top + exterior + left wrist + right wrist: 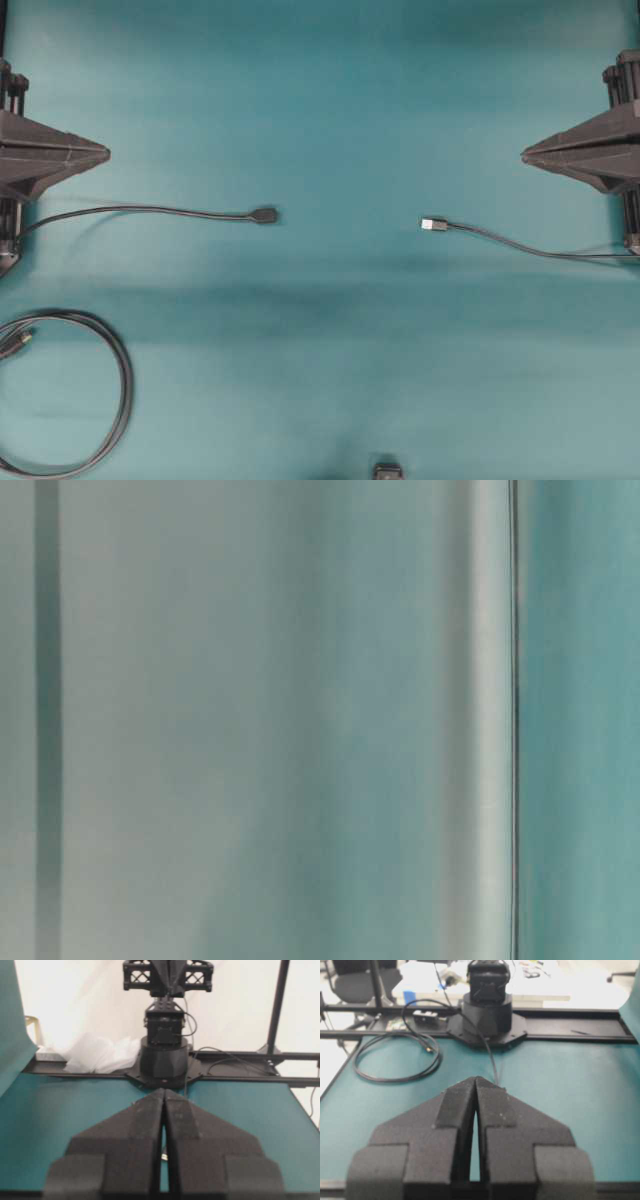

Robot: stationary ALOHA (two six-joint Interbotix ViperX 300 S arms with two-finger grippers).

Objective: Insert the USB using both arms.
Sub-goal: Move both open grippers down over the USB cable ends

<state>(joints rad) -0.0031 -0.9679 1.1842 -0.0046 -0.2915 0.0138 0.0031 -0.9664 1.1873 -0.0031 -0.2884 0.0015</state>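
Right up against the lens, the left gripper (164, 1097) has its jaws pressed together on nothing, and the right gripper (476, 1082) matches it, closed and empty. Both hang at opposite side edges of the teal desk (330, 90). Near the front left corner lies the coiled black cable (118, 385). Left of centre rests the socket cable (264, 214). Right of centre sits the USB (433, 224), well apart from it.

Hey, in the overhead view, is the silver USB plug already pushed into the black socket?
No, the USB lies apart from the black socket, with bare table between them.
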